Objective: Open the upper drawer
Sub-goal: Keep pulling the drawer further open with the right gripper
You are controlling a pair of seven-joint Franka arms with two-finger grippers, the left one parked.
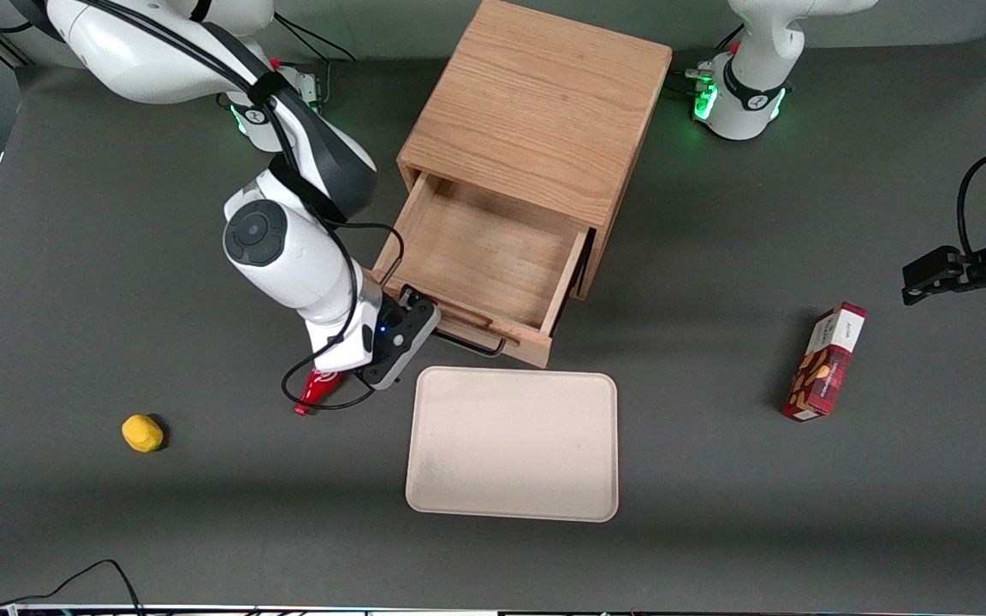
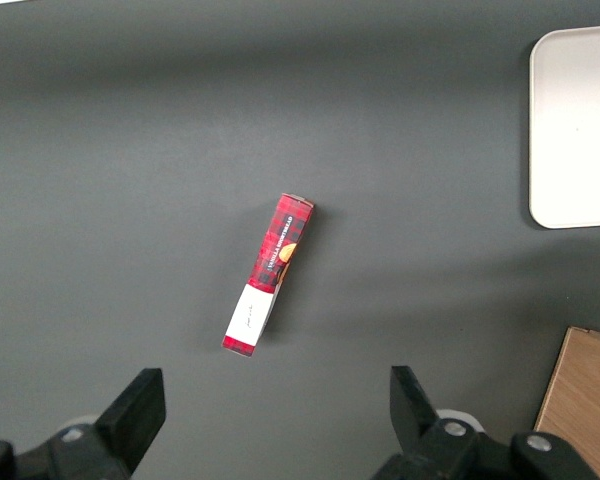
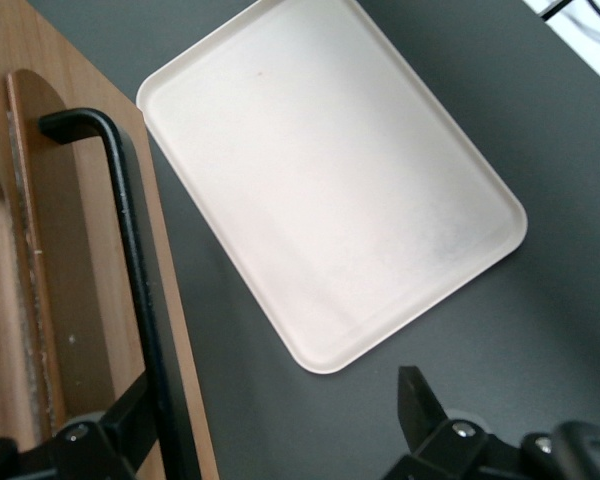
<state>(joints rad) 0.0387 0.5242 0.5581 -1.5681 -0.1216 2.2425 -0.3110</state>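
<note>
The upper drawer [image 1: 480, 257] stands pulled out of the oak cabinet [image 1: 536, 111] at centre frame in the front view, its bare wooden box showing. Just below its front lies a flat cream tray [image 1: 513, 445] with rounded corners, smooth and matte. The gripper [image 1: 412, 329] sits at the drawer front's corner, fingers spread wide, one finger [image 3: 130, 425] touching the thin black wire pull [image 3: 130, 250], nothing clamped. A red object [image 1: 315, 392] pokes out beneath the wrist (mostly hidden). A yellow lump [image 1: 142, 433] lies lower left; a red tartan carton [image 1: 825, 362] at right.
</note>
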